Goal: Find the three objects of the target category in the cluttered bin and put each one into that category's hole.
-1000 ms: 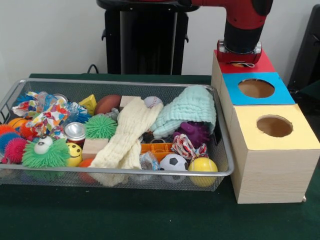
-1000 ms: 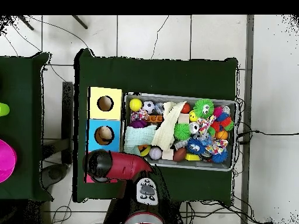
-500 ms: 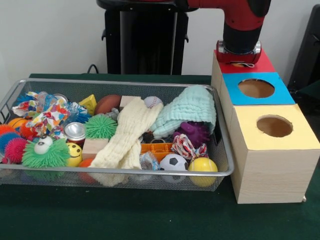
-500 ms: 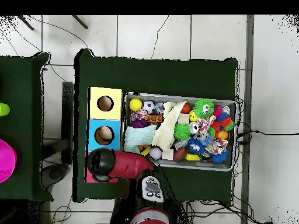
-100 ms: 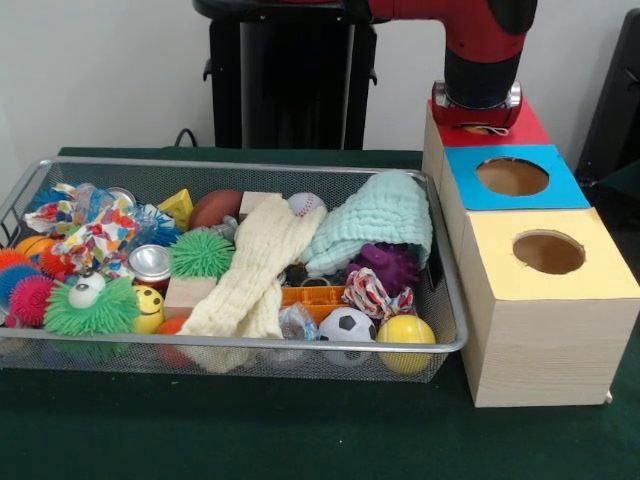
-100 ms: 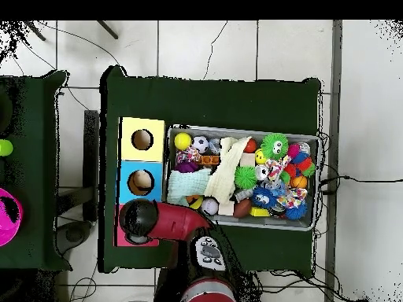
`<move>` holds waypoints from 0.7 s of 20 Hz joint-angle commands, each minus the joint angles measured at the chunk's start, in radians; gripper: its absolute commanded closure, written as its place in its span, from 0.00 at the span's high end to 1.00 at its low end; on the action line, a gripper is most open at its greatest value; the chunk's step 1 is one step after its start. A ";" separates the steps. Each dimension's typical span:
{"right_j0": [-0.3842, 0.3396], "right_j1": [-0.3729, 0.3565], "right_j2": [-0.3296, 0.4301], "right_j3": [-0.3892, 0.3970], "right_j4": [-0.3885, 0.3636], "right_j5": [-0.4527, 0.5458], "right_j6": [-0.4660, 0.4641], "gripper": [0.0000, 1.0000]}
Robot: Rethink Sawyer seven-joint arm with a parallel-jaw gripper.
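Green cloth covered the table (image 5: 300, 430). At left sat the wire bin (image 5: 445, 300), crammed with toys and cloths; right of it stood the yellow box (image 5: 545, 320), blue box (image 5: 560, 185) and red box (image 5: 525, 128). The arm (image 5: 478, 50) hung over the red box, hiding its gripper, so whether it was open could not be told.

In the front view a wire bin (image 5: 440, 300) sits on the surface (image 5: 300, 430) at the left, with a row of three boxes (image 5: 545, 320) touching its right side, running front to back. Inside the bin, a long cloth (image 5: 255, 275) lies diagonally across the middle, a folded cloth (image 5: 385, 215) behind it to the right, and two balls (image 5: 405, 332) at the front right corner. The arm (image 5: 480, 50) hangs over the rearmost box.
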 commanded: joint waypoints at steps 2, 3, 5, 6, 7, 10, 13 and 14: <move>-0.098 0.118 -0.098 -0.140 -0.037 -0.301 0.187 1.00; -0.102 0.118 -0.093 -0.141 -0.037 -0.305 0.184 1.00; -0.102 0.116 -0.094 -0.145 -0.042 -0.309 0.183 1.00; -0.103 0.115 -0.094 -0.146 -0.041 -0.300 0.181 1.00; -0.104 0.113 -0.094 -0.147 -0.040 -0.291 0.179 1.00; -0.102 0.111 -0.096 -0.150 -0.042 -0.289 0.177 1.00; -0.100 0.114 -0.098 -0.151 -0.042 -0.297 0.181 1.00; -0.098 0.115 -0.100 -0.154 -0.043 -0.292 0.179 1.00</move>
